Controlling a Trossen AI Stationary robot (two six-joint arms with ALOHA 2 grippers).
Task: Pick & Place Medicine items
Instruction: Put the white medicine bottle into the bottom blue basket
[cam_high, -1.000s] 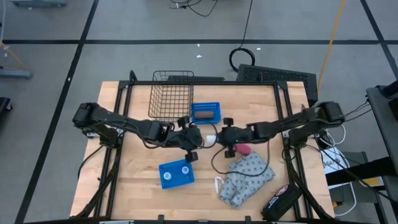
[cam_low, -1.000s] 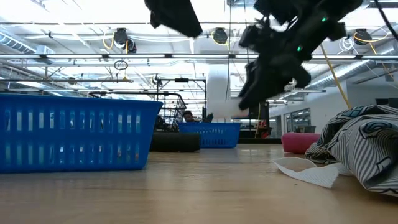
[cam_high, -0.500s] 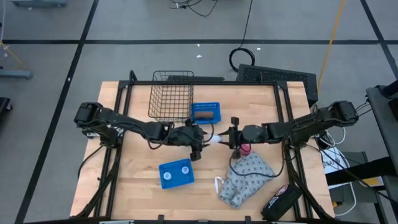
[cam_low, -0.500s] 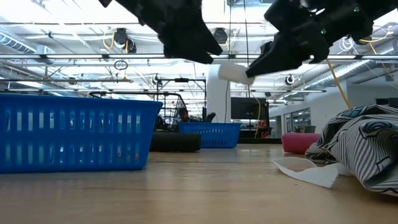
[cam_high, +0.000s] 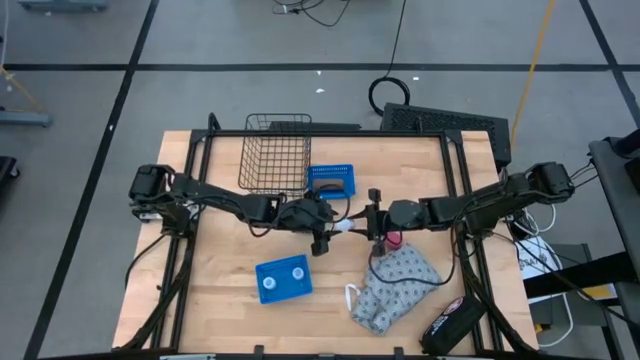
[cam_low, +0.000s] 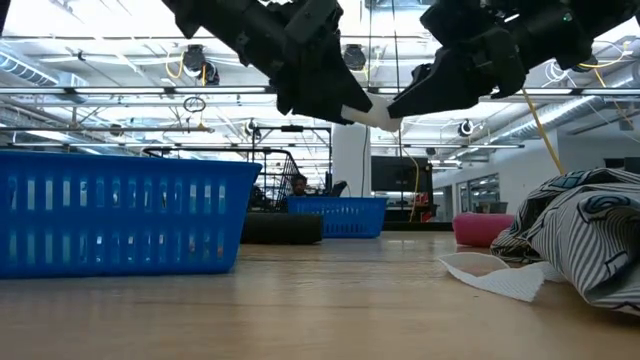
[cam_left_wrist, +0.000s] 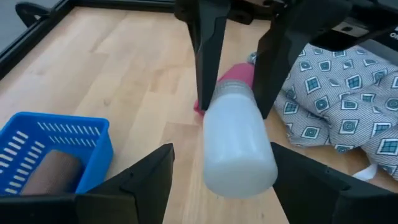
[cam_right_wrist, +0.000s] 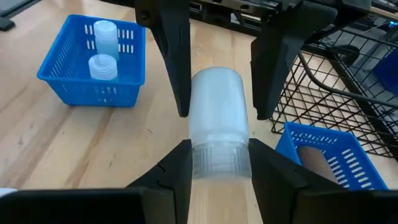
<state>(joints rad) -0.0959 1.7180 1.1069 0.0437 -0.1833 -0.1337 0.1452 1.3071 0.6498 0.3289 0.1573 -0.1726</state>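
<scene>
Over the middle of the pale wooden table (cam_high: 220, 280), the right gripper (cam_right_wrist: 214, 163) clamps a small white round plastic bottle (cam_right_wrist: 216, 130) by its cap end. The left gripper (cam_left_wrist: 221, 171) stands open around its other end, fingers apart from it.

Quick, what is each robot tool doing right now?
Left tool: open, fingers either side of the white bottle, not gripping.
Right tool: shut on the white bottle.

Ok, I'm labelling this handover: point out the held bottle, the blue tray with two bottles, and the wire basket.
bottle (cam_right_wrist: 216, 106), right wrist view, its white body.
blue tray (cam_right_wrist: 92, 92), right wrist view, its near wall.
wire basket (cam_high: 274, 160), high view, its mesh floor.
</scene>
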